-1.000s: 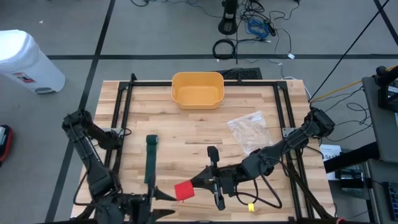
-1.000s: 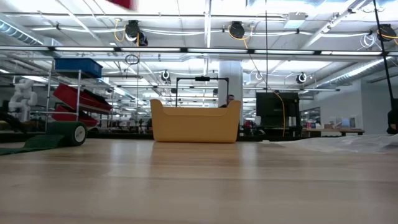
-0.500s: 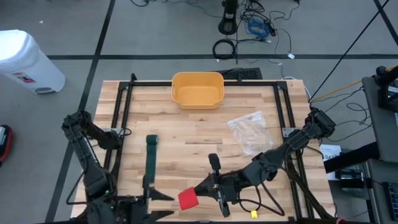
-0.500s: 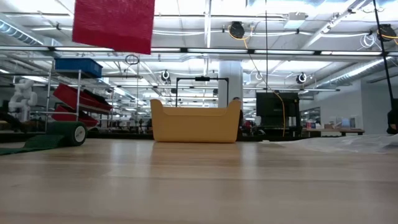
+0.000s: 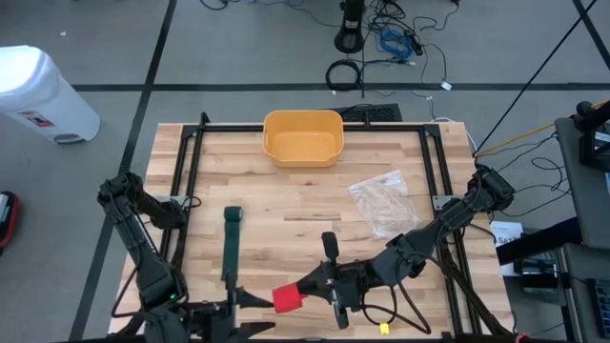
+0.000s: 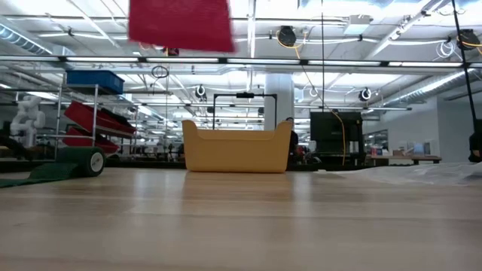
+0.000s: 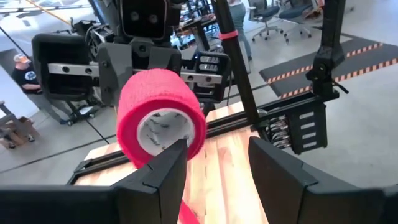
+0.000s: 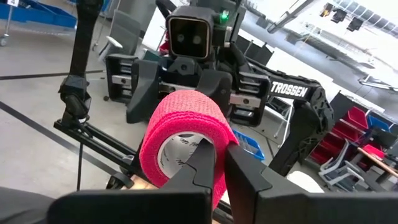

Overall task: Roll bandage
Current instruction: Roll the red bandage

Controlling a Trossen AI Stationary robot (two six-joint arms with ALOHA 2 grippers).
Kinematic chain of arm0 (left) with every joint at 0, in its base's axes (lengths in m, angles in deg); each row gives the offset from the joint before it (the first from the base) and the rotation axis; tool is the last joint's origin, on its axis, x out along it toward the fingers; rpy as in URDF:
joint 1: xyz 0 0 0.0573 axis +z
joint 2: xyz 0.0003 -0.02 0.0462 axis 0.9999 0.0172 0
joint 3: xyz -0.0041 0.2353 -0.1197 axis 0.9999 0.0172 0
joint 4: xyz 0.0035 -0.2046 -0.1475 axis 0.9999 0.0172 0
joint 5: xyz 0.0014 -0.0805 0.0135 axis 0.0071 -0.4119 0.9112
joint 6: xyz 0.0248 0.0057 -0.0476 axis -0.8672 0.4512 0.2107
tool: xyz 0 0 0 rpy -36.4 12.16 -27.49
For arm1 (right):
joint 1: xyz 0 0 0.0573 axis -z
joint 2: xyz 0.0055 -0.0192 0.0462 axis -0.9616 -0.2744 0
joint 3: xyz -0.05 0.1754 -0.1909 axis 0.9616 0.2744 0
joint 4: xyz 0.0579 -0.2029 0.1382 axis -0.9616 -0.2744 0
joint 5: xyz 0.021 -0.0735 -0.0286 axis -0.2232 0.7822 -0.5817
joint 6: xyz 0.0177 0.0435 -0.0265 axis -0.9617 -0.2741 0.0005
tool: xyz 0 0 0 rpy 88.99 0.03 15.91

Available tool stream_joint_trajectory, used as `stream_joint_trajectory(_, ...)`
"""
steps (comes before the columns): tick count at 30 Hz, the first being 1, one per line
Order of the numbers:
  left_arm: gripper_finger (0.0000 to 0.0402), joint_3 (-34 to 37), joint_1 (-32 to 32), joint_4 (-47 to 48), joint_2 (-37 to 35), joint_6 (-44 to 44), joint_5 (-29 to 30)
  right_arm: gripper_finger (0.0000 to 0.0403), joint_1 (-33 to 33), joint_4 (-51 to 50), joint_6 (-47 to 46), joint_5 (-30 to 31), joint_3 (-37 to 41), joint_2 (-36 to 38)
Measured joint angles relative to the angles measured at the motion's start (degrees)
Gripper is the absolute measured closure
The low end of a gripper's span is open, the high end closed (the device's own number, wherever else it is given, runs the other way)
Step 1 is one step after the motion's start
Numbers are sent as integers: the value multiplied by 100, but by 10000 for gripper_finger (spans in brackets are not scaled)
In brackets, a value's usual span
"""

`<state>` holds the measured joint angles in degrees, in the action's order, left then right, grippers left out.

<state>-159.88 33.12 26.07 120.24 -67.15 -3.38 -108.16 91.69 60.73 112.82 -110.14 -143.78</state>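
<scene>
Right arm stretched high above the near worktop [image 5: 305,214] from the right edge, wrist pointing left. Right gripper [image 5: 303,290] clenched on the red bandage roll [image 5: 287,300], fingers pinching the roll's wall, one inside the core; roll held up off the wood near the front edge, open core facing the left arm. Same roll in right wrist view [image 8: 186,140] and left wrist view [image 7: 160,121], with a loose red tail hanging below it in the left wrist view. In low view the roll [image 6: 179,24] shows as a red block high up.

Left arm folded at the near left corner, left gripper [image 5: 250,301] level, pointing right at the roll, just beside it. Its fingers [image 7: 163,171] spread apart, released, nothing between them; roll sits just ahead of the tips.

Green bandage strip [image 5: 231,246] lies flat on the left half of the worktop, rolled end at the far side. Yellow bin [image 5: 303,137] at the far centre edge. Clear plastic bag [image 5: 383,202] right of centre. Black frame rails around the worktop.

Room: grey floor with dark lines, white bin [image 5: 43,93] far left, cables and a stand base beyond the worktop. Low view shows ceiling lights, shelving with red and blue trays.
</scene>
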Motion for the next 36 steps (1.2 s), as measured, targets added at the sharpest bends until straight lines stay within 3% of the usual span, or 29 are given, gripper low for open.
stream_joint_trajectory(23, 223, 0, 100, -306, 83, 15, 737, 387, 33, 72, 20, 39, 0, 7)
stream_joint_trajectory(36, 223, 0, 213, -344, 83, 19, 802, 387, 36, 81, 13, 306, 0, 7)
